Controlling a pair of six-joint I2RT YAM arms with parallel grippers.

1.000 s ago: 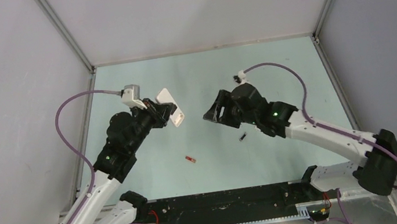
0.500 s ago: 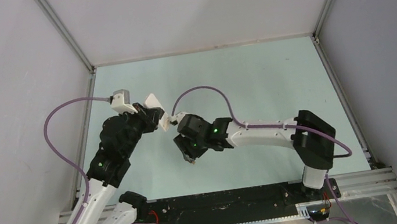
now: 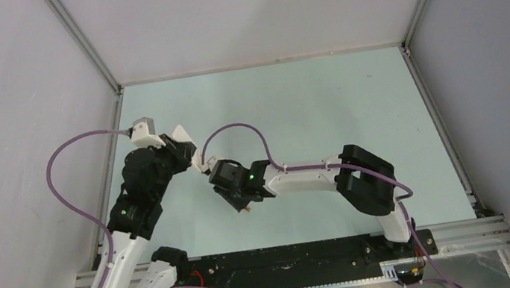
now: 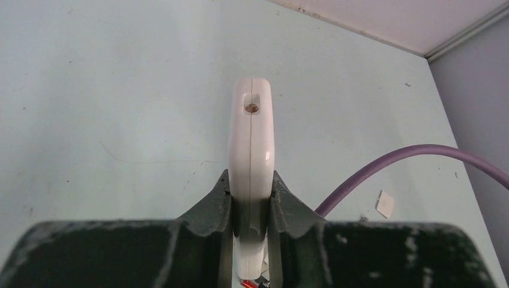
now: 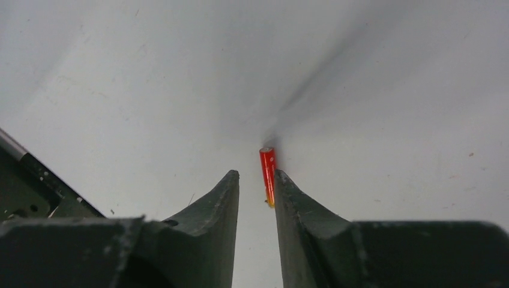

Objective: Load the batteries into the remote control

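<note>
Remote control: the flat white plastic remote control [image 4: 251, 138] is held off the pale green surface [image 3: 306, 99], over its left part, not far from the left edge.
Left claw: the left claw [image 4: 251, 180] pinches the remote control by its two flat faces, one dark finger on each.
Battery: the thin orange-red cylindrical battery [image 5: 267, 171] lies on the surface toward the near edge, left of the middle.
Right claw: the right claw [image 5: 255, 177] is low over the battery with its fingers narrowly spread. The battery sits at the tip of one finger, and the gap is wider than the battery.
Left wrist view alone: it shows the remote control edge-on, with a seam down its rim, a small round hole near the far end and a trace of red low between the fingers. A small white square cover piece [image 4: 385, 204] lies flat, well apart, beyond a purple cable [image 4: 390, 168].
Right wrist view alone: it shows the battery's glossy red skin and pale end.
Top view alone: it shows both claws near each other, and only a speck of the battery [image 3: 246, 208] under the right claw [image 3: 241, 203].
</note>
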